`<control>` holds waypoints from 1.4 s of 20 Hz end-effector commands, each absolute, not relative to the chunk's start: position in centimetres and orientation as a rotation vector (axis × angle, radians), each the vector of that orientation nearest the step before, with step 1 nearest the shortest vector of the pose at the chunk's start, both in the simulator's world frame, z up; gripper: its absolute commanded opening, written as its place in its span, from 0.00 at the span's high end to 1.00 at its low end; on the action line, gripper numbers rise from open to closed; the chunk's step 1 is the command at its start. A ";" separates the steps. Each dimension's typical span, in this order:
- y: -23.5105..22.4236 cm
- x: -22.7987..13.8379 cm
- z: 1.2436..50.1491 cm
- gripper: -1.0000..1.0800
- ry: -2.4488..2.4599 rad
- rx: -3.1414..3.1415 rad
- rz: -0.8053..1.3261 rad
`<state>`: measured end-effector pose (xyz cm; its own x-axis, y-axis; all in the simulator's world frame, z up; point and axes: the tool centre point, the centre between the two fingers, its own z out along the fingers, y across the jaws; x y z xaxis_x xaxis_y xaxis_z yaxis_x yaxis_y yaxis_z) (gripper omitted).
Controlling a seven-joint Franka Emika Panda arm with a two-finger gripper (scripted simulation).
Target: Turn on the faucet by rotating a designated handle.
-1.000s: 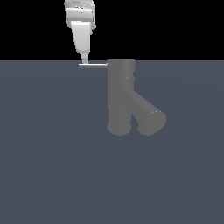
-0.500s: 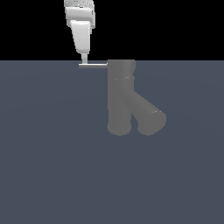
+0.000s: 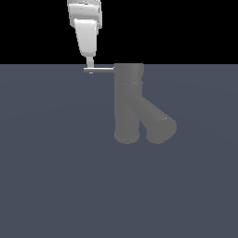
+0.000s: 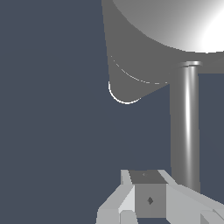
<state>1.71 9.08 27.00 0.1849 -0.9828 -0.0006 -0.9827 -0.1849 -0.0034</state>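
The faucet (image 3: 128, 104) stands near the middle of the exterior view on the flat dark blue-grey bench (image 3: 56, 186). Its body is an upright matte grey cylinder, and a thick slanted spout (image 3: 158, 123) branches off toward the exterior view's right. The handle (image 3: 99, 69), a thin light-silver rod, projects level from the top of the cylinder toward the exterior view's left.

The white claw (image 3: 90, 68) hangs down from above, slightly tilted, and its tip meets the free end of the handle. In the wrist view the rod (image 4: 187, 127) runs just beside the grey fingers (image 4: 148, 197), which appear close together with no clear gap, so the claw looks clenched with nothing between its fingers. Whether the tip really presses on the rod, the pictures do not settle.

Compared with the frames of one second and half a second ago, little visible differs: the claw has shifted slightly at the rod end, and the handle keeps the same level direction.
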 end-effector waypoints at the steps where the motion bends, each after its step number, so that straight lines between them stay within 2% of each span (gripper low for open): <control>1: 8.8 0.8 27.0 1.00 2.006 -2.417 0.000; 23: 7.2 -5.6 27.0 1.00 2.006 -2.417 0.000; 28: 7.0 -5.7 27.0 1.00 1.989 -2.425 -0.002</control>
<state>-5.33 7.91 26.98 0.2038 -0.9790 -0.0036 -0.9790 -0.2037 -0.0099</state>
